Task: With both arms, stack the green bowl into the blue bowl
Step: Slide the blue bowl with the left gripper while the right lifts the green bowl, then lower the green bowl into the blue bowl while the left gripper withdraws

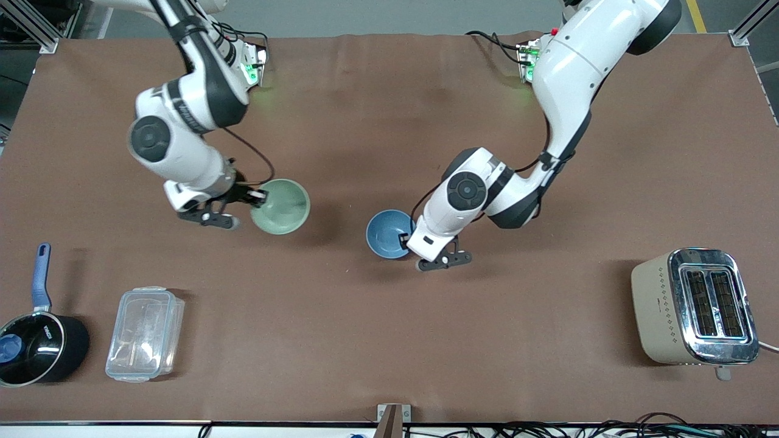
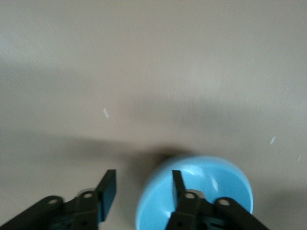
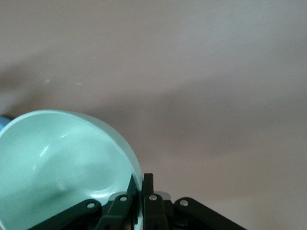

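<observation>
The green bowl (image 1: 281, 206) is held up in the air, toward the right arm's end of the table. My right gripper (image 1: 260, 196) is shut on its rim; the right wrist view shows the fingers (image 3: 148, 184) pinching the rim of the green bowl (image 3: 62, 163). The blue bowl (image 1: 388, 233) sits near the table's middle. My left gripper (image 1: 404, 239) is open at its rim. In the left wrist view the left gripper (image 2: 144, 179) straddles the rim of the blue bowl (image 2: 211, 191), one finger inside it and one outside.
A black saucepan (image 1: 36, 347) with a blue handle and a clear plastic container (image 1: 145, 333) stand near the front edge at the right arm's end. A beige toaster (image 1: 694, 307) stands at the left arm's end.
</observation>
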Action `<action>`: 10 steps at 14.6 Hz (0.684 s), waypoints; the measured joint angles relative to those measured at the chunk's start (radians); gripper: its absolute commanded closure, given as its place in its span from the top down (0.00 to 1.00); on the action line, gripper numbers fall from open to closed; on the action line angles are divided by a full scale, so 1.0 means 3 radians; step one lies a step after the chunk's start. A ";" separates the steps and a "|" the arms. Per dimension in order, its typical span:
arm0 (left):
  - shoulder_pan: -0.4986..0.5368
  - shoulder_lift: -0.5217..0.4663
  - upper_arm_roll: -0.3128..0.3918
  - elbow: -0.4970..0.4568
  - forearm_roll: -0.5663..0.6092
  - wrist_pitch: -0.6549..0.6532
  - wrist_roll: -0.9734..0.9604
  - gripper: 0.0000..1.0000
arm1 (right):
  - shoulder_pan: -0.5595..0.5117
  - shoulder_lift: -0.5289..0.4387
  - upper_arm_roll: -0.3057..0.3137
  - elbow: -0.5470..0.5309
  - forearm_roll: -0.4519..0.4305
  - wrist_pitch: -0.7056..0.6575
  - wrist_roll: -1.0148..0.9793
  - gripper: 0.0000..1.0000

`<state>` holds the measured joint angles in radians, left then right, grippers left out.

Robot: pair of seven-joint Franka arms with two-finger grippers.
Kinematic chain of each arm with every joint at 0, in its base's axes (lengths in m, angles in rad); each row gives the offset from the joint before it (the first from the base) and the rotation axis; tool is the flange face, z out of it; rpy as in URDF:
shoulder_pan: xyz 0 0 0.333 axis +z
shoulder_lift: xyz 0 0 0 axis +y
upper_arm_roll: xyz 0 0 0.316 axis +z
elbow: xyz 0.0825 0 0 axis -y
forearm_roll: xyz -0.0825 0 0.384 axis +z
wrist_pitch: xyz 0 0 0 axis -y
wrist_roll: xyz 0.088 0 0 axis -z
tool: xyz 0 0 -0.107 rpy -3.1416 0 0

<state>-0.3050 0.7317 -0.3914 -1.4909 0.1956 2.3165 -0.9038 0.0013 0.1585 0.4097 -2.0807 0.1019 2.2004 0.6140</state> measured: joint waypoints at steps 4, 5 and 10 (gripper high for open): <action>0.0345 -0.0510 0.0063 0.0226 0.0157 -0.0662 0.0159 1.00 | 0.0110 0.0430 0.0397 0.0173 -0.0162 0.0481 0.0808 0.01; 0.0450 -0.0653 0.0067 0.0242 0.0163 -0.0777 0.0252 1.00 | 0.0149 0.0555 0.0462 0.0243 -0.0305 0.0556 0.1037 0.01; 0.1097 -0.1294 0.0059 0.0252 0.0116 -0.1366 0.1385 1.00 | 0.0314 0.1268 0.0815 0.0686 -0.1297 0.0657 0.2329 0.01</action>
<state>0.0242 0.3435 -0.3737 -1.4153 0.2303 1.9066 -0.4883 0.0955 0.5388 0.6543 -1.8749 -0.2870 2.3976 1.3126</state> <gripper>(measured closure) 0.000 0.952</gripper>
